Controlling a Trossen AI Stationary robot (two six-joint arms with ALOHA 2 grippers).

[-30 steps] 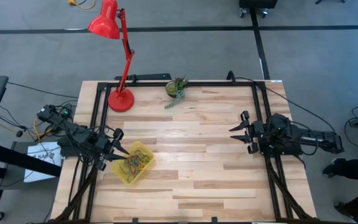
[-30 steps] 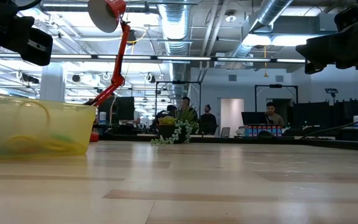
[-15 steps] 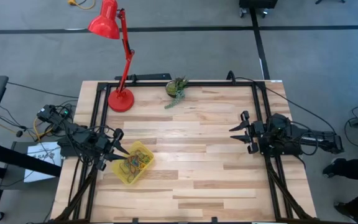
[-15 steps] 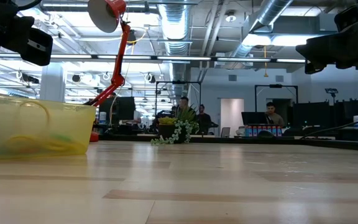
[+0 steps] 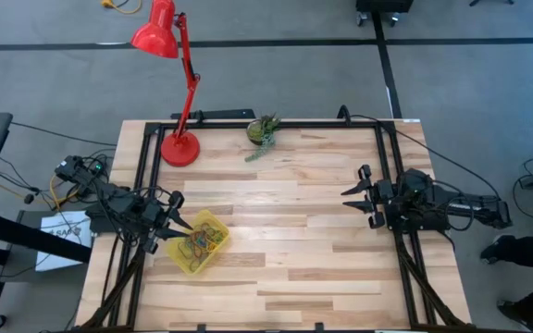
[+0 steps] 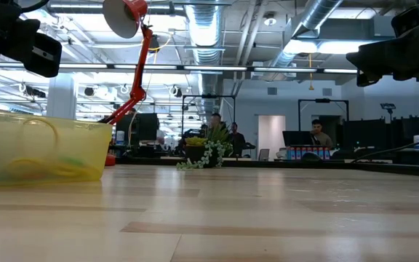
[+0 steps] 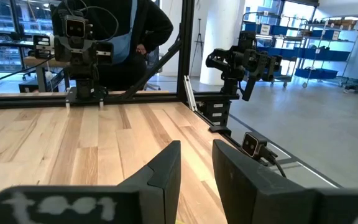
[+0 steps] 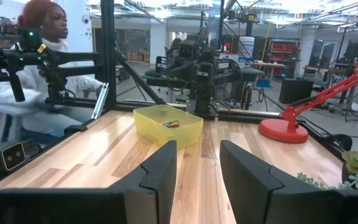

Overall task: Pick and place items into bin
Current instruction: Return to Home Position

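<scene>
Wooden table [image 5: 294, 250] with a black frame round it, and a big open workshop behind, with a few people at desks way back in the low view.

Left gripper [image 5: 179, 213] hangs just beside the bin [image 5: 218, 223], on the side away from the other arm and up off the wood. Its wrist cam shows the two dark fingers [image 7: 166, 171] spread a bit with nothing between them. Right gripper [image 5: 359, 196] is well apart from the bin, clear across the table and pointing back toward it. Its own fingers [image 8: 160, 168] are parted too and empty, and you can see the bin right through the gap.

The bin is a shallow see-through yellow tray, lying at an angle to the boards. The rubber bands [image 5: 200, 242] are piled inside it in a tangle of yellow, orange, green and some darker ones. From the low view, yellow and green loops show through the bin wall.

Red lamp [image 5: 179, 148] has its round base near the bin, toward the far edge, with the arm leaning up and the shade hanging out past the table. Green plant clump [image 5: 264, 131] sits farther from the bin along that same edge, past the lamp.

Beyond the bin, in the right wrist view, a person in a light top [image 8: 5, 93] sits off to the side of the left arm. Looking away from the bin in the left wrist view, someone in a dark top [image 7: 148, 25] stands behind the right arm.
</scene>
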